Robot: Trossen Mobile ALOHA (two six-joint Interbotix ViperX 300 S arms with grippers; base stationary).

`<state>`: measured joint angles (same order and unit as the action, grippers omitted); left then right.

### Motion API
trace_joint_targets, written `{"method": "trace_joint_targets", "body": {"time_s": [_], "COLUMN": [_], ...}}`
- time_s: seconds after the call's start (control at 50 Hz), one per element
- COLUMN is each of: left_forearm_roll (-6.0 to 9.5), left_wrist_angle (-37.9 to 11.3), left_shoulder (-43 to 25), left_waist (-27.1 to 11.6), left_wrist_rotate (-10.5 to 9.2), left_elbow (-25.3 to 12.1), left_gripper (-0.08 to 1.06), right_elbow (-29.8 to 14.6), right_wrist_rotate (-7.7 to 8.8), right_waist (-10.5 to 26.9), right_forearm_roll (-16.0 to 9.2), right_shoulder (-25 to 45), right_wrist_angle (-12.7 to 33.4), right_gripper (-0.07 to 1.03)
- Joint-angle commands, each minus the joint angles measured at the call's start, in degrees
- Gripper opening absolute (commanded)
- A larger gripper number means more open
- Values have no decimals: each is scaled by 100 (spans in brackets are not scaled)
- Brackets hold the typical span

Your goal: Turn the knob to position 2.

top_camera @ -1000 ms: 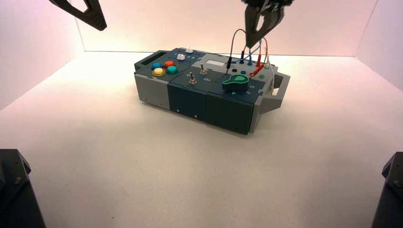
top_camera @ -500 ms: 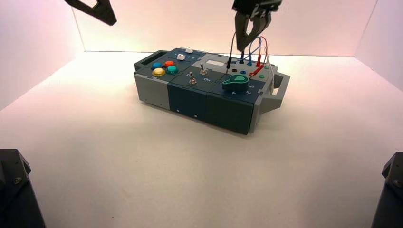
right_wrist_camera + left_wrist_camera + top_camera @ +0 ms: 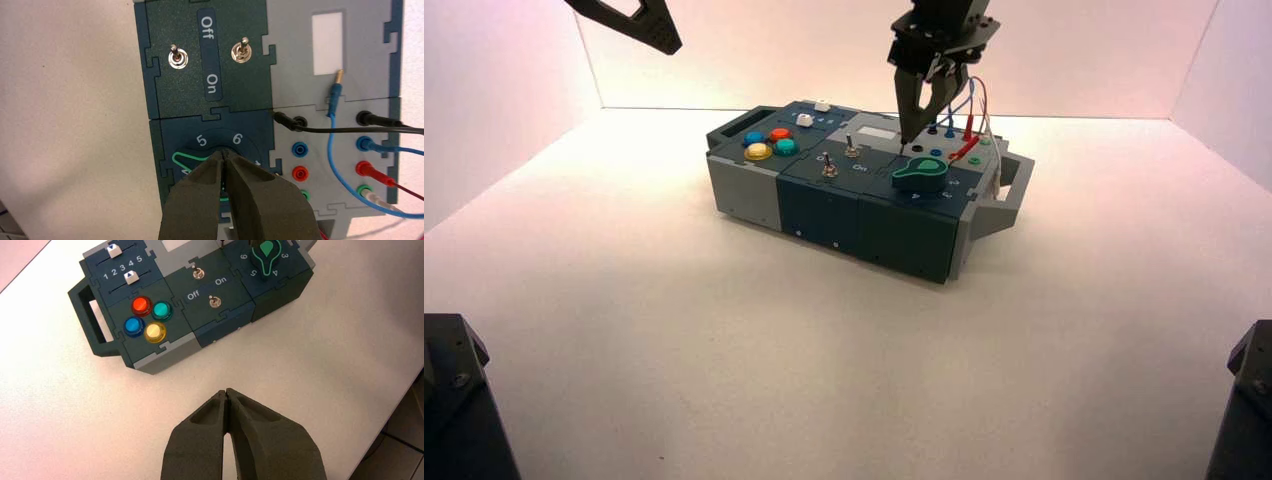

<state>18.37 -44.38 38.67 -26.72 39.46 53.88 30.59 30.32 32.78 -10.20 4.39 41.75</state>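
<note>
Knob (image 3: 920,174) shows whole from above; right gripper's (image 3: 224,152) closed, empty fingers (image 3: 195,205) overlap it wrist-side.

Knob's (image 3: 267,251) top cut off in left wrist view; position 2 not readable in either wrist view.

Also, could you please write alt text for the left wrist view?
A dark box with a green knob pointing between 4 and 5, two metal toggle switches, two white sliders and four coloured buttons; the left gripper, jaws closed, is in front.
</note>
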Motion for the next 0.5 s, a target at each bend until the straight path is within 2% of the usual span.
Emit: {"method": "trace_joint_targets", "body": {"time_s": [0.02, 0.5], "left_forearm_roll": [26, 18], "left_wrist_angle": [53, 97], "left_shoulder": [18, -44], "left_waist": [-26, -26], "left_wrist_rotate": [35, 35], "left_elbow": [-79, -79], "left_gripper": [-3, -3], "right_elbow": [-132, -114], "right_wrist_rotate": [62, 62], "right_waist": [88, 211], "right_forearm_roll": [-26, -9], "right_shoulder": [-9, 211], "right_wrist_angle": [-88, -396], "right_gripper": [-2, -2]}}
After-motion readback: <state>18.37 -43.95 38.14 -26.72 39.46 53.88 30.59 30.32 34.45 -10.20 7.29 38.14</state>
